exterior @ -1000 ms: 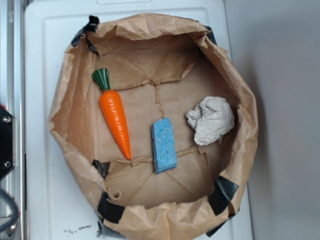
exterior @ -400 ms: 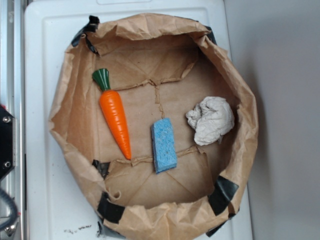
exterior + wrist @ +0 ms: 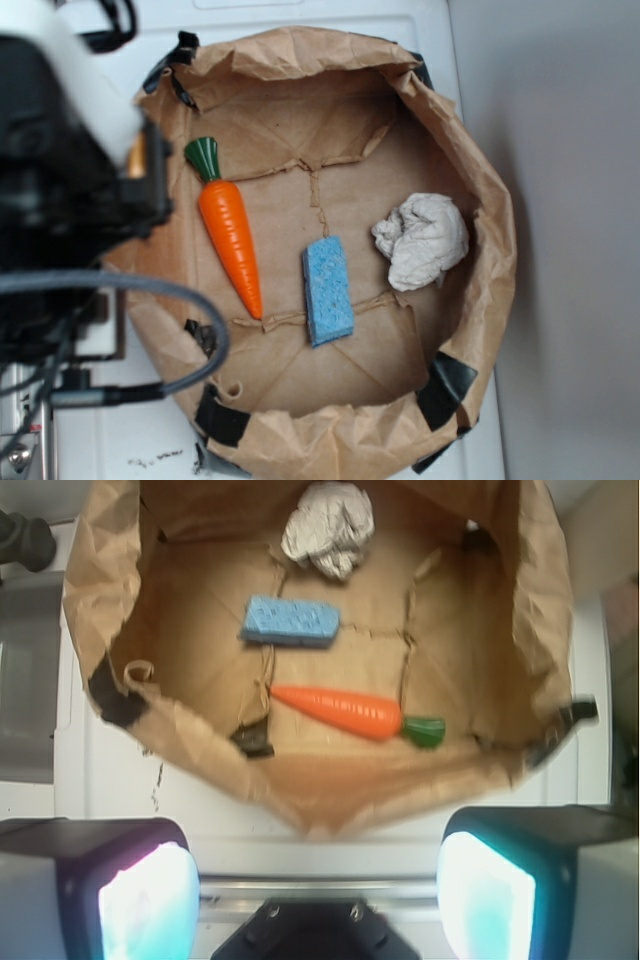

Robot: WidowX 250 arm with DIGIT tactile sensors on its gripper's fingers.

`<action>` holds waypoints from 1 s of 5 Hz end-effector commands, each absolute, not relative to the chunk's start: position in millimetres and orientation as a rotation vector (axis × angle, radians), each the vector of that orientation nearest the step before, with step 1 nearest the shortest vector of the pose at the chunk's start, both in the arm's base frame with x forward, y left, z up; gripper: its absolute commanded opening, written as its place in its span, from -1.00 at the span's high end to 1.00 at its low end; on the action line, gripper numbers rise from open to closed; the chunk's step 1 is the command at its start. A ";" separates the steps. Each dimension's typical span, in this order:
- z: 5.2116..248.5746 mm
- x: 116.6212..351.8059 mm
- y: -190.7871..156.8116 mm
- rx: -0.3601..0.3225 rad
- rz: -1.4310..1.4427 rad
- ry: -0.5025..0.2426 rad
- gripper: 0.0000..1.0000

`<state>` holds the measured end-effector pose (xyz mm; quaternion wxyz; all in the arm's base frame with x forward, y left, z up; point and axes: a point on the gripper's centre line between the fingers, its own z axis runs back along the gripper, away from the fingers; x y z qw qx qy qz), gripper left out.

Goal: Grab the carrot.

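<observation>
**Arm Swings In Over Paper Bag as Carrot Waits Untouched**

The left side of the exterior view is now filled by the robot arm (image 3: 70,190), a dark, blurred mass that was absent a moment earlier, when the white surface was seen there. Below it, the crumpled brown paper bag (image 3: 470,180), rolled open into a shallow basin, is spread across the centre of the frame. Inside, a wadded grey cloth (image 3: 422,240) is seen at right and a blue sponge (image 3: 328,291) at lower centre. The carrot (image 3: 230,235) lies flat at the left of the bag floor, stem cap toward the upper left, apart from the sponge. In the wrist view the gripper (image 3: 320,900) is shown at the bottom edge with its jaws spread wide and nothing between them, held outside the bag's near wall; the carrot (image 3: 350,710) lies just beyond that wall. The approach is judged to have only begun, with descent and closure not yet made.
</observation>
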<state>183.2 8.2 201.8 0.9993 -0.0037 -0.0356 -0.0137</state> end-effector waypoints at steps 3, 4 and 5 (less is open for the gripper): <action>183.6 232.9 30.6 -0.097 -0.330 -0.150 -1.00; 183.6 232.9 30.6 -0.097 -0.330 -0.150 -1.00; 183.6 232.9 30.6 -0.097 -0.330 -0.150 -1.00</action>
